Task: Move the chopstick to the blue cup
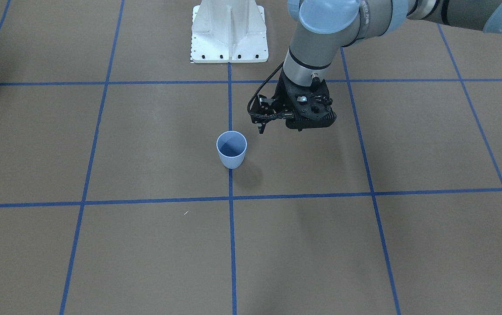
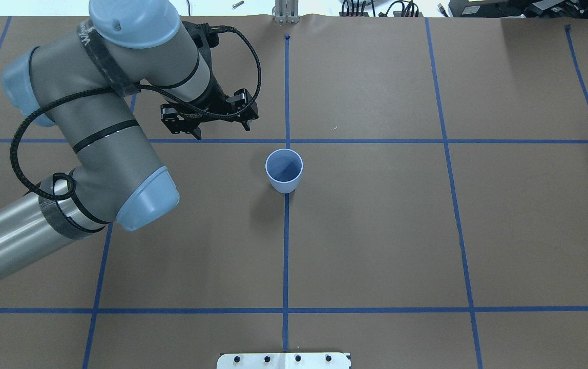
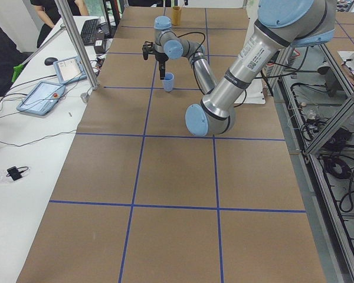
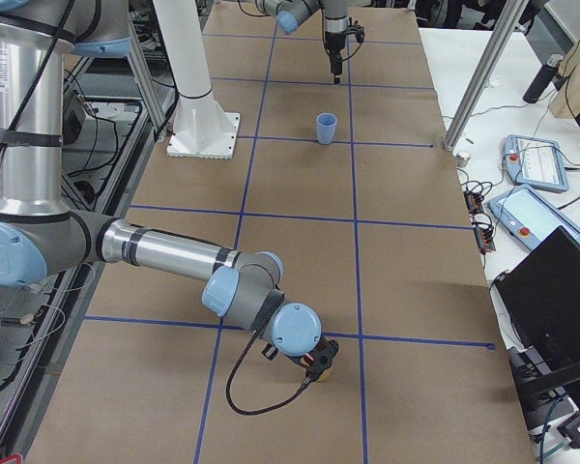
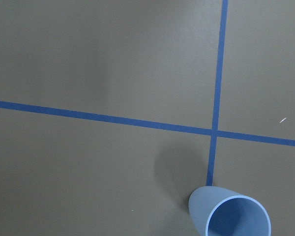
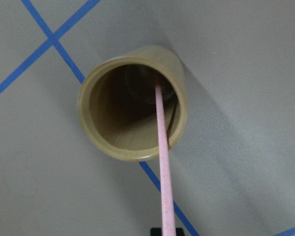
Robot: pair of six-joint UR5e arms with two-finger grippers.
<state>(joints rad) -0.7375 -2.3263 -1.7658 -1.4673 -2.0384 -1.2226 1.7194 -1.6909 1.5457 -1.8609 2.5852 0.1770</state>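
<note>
The light-blue cup (image 1: 231,151) stands upright and empty at the table's middle; it also shows in the overhead view (image 2: 284,171) and at the bottom of the left wrist view (image 5: 231,216). My left gripper (image 2: 222,130) hovers just beyond and left of it, apart from it, fingers spread and empty. A pale pink chopstick (image 6: 163,162) runs from my right gripper at the frame's bottom edge down into an upright olive-tan cup (image 6: 132,103). My right gripper (image 4: 317,365) sits right above that cup at the table's far right end, shut on the stick.
The robot's white base plate (image 1: 229,35) stands at the table's robot-side edge. Blue tape lines (image 2: 286,246) grid the brown table. Tablets and cables lie on the white side bench (image 4: 532,193). The left arm's elbow (image 2: 140,200) hangs over the left half.
</note>
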